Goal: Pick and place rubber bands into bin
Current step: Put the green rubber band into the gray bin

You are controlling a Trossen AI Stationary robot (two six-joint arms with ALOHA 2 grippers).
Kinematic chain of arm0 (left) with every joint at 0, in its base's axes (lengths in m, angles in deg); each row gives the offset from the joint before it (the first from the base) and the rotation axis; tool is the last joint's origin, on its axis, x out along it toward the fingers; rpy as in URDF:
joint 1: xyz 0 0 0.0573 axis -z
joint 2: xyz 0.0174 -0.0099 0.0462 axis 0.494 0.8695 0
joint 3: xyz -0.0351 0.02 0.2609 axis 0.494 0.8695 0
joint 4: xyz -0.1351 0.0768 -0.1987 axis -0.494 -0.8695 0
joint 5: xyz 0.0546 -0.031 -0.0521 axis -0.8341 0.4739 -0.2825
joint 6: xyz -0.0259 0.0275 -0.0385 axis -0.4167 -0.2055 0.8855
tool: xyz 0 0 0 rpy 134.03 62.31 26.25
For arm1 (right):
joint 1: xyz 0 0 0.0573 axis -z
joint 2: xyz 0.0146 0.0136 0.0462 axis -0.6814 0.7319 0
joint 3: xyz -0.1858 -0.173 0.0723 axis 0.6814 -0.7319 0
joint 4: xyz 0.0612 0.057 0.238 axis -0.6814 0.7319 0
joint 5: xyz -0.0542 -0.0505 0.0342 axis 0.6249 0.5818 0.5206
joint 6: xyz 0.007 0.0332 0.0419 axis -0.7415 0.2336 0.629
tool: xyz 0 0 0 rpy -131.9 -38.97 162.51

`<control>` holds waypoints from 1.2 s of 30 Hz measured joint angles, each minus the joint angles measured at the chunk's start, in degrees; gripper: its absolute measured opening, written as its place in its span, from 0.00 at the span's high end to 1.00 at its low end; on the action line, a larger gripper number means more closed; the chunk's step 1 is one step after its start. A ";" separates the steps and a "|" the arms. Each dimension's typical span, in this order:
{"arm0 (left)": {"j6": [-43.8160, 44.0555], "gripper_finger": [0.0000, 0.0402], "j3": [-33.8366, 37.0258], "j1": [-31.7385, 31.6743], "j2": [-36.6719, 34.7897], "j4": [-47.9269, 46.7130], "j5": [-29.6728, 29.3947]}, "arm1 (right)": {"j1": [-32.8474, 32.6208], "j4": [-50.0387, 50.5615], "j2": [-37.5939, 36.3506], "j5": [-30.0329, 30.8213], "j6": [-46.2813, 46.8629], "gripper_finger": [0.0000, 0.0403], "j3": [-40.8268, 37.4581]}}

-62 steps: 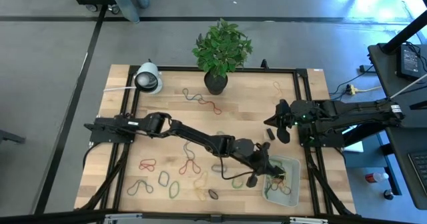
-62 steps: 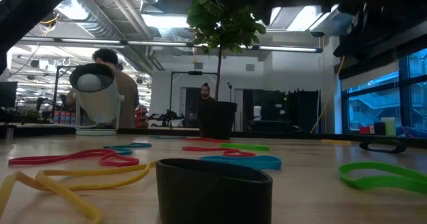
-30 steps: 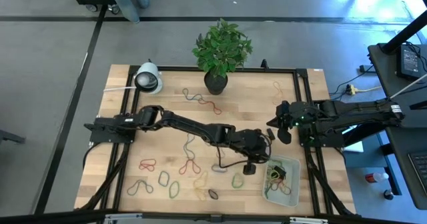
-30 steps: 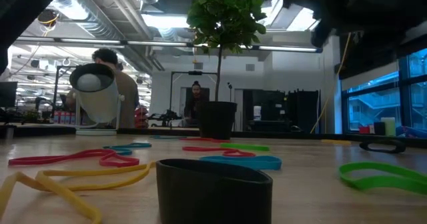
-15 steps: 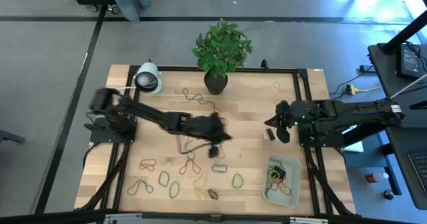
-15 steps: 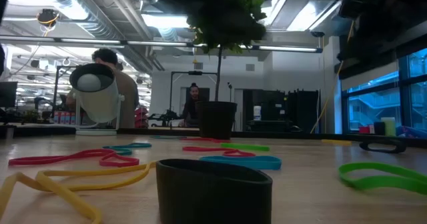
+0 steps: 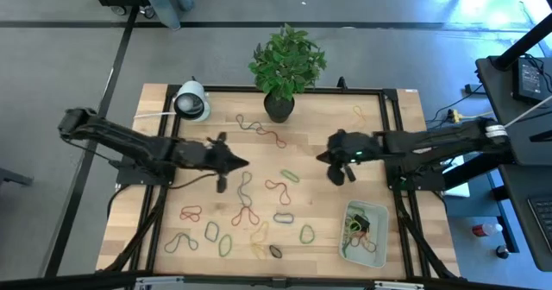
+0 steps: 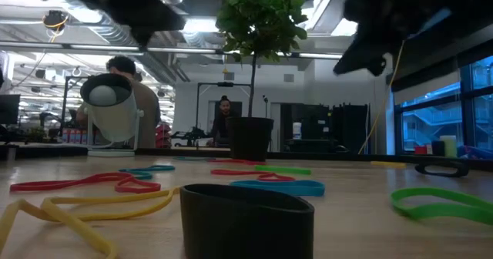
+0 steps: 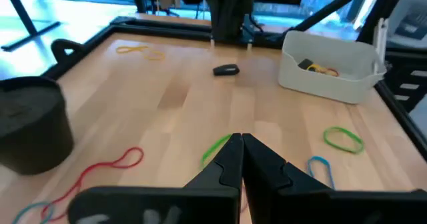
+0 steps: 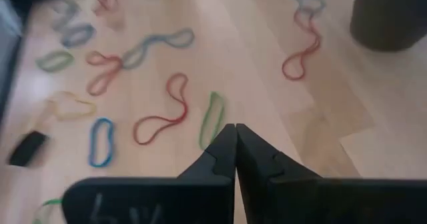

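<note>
Both grippers are between picks, each with its jaws closed on nothing. The left gripper (image 7: pixel 226 162) hangs over the pale wooden tabletop (image 7: pixel 323 126) at about nine o'clock of centre; the right gripper (image 7: pixel 332 160) hangs at about three o'clock of centre.

The small shallow bin of pale translucent white plastic (image 7: pixel 376 237) sits at the five o'clock corner with a few bands already inside. Most of the thin coloured rubber bands (image 7: pixel 224 230) lie loose across the seven o'clock part of the tabletop.

Between the two grippers lies a small green oval band (image 7: pixel 291 176), just ahead of the right gripper's closed fingertips (image 10: pixel 235 132) in its wrist view. By my judgement it is the next target: the jaws must open, descend astride it, and close.
</note>
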 joint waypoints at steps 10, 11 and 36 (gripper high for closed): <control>-1.57 1.00 6.09 0.00 -16.44 -10.43 0.32 | 0.06 17.10 28.72 0.33 0.07 0.95 22.68; -1.86 1.00 6.09 0.00 -17.41 -12.09 0.27 | 0.06 18.61 31.07 0.31 0.29 0.94 24.90; -7.63 1.00 6.13 -0.15 -26.86 -24.03 0.66 | 0.10 25.50 54.15 -1.25 10.61 0.78 41.34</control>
